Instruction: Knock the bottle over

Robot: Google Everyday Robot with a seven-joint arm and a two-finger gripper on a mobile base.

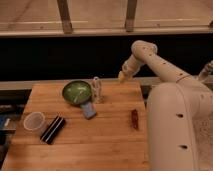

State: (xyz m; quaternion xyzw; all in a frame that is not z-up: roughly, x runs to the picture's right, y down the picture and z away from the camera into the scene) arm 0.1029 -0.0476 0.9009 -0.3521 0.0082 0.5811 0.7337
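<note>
Wooden table [100, 145] before a dark wall [60, 60] — end effector [122, 76] hovers near the upright bottle [97, 90], grip unreadable

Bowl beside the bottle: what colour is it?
Green bowl, plain in the camera view; the gripper hangs right of the bottle.

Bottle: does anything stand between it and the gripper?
Nothing visible does. The gripper hangs up and to the right of the bottle, with open space between; the bowl sits on the bottle's other side, left.
</note>
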